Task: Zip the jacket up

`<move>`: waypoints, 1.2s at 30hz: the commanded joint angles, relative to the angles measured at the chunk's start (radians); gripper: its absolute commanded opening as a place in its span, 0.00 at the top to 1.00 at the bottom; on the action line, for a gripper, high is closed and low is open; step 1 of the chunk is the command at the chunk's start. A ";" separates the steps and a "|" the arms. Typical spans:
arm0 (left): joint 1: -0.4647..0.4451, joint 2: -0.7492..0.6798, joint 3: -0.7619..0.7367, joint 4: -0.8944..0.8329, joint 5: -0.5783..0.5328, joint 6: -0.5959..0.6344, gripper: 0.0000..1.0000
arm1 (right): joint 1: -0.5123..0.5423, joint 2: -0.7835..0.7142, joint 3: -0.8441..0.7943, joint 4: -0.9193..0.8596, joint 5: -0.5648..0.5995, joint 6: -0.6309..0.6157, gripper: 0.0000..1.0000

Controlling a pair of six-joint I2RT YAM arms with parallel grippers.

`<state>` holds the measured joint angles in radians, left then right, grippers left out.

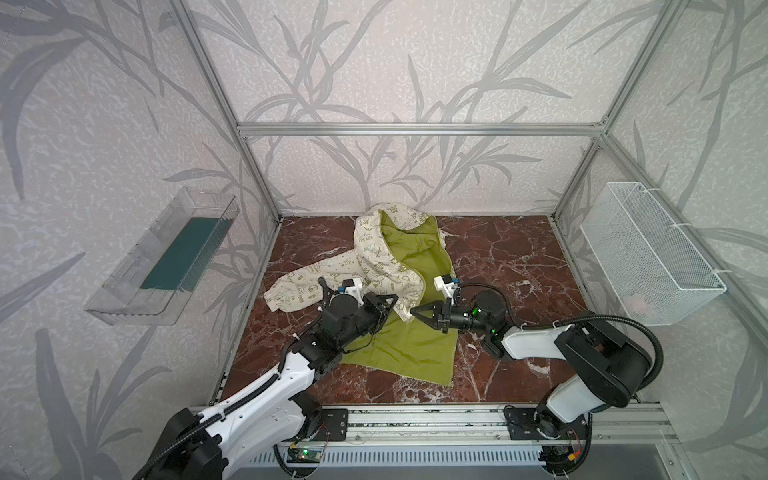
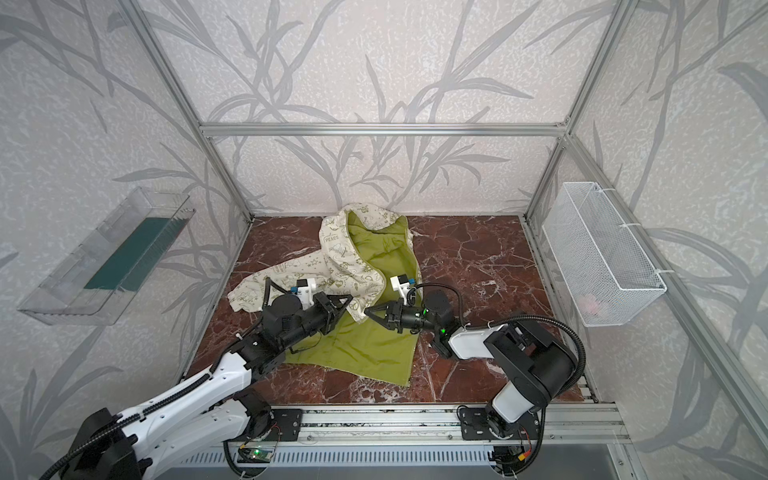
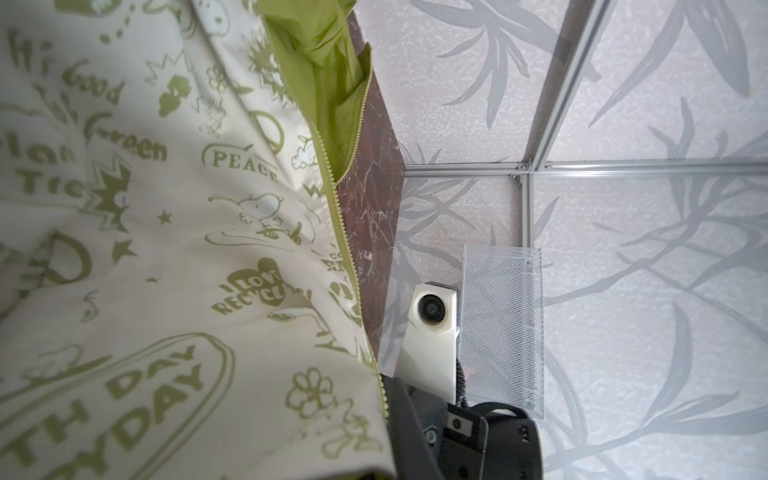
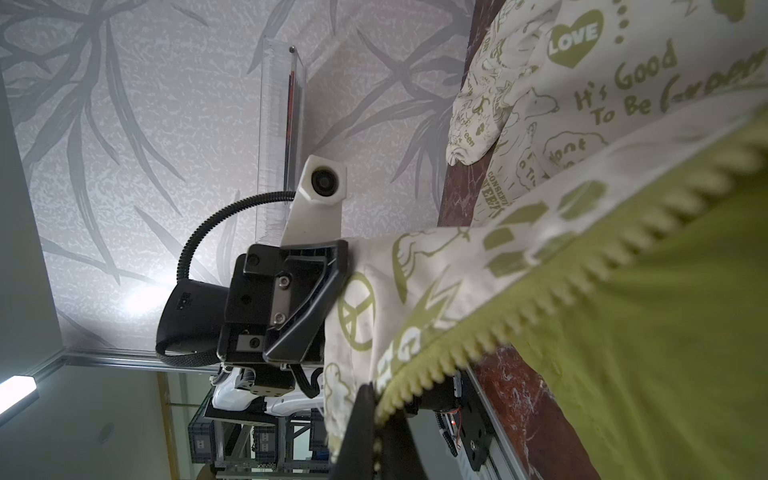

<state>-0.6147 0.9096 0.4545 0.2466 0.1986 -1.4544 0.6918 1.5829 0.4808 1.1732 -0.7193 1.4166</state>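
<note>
The jacket (image 1: 374, 257) (image 2: 340, 257) lies open on the marble table, with its hood toward the back wall and the lime lining (image 1: 407, 345) spread toward the front. One cream front panel is folded over, and its lower corner is lifted between my two grippers. My left gripper (image 1: 392, 305) (image 2: 351, 302) is shut on the cream fabric of that corner. My right gripper (image 1: 412, 311) (image 4: 374, 432) is shut on the same corner's zipper edge (image 4: 540, 299). In the left wrist view the fabric hides my left jaws, and the zipper teeth (image 3: 345, 232) run up the panel's edge.
The marble tabletop (image 1: 519, 257) is fenced by aluminium posts and patterned walls. A clear plastic tray (image 1: 166, 257) hangs on the left wall and a white wire basket (image 1: 648, 253) on the right wall. A metal rail (image 1: 415, 419) runs along the front edge.
</note>
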 commanded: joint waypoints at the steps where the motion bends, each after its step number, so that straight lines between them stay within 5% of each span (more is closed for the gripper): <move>1: 0.006 -0.014 0.031 -0.068 -0.025 0.023 1.00 | -0.010 -0.020 0.004 -0.010 -0.005 -0.037 1.00; 16: 0.007 -0.063 0.033 -0.081 0.002 -0.007 1.00 | -0.022 0.174 0.177 0.229 -0.011 0.062 1.00; 27: 0.013 -0.046 0.049 -0.077 0.019 -0.020 1.00 | 0.003 0.224 0.209 0.173 -0.025 0.039 1.00; 36: 0.018 -0.046 0.044 -0.073 0.019 -0.023 0.79 | 0.017 0.233 0.218 0.126 -0.031 0.019 1.00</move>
<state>-0.6033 0.8642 0.4725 0.1570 0.2096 -1.4689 0.6968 1.8027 0.6724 1.3018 -0.7349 1.4624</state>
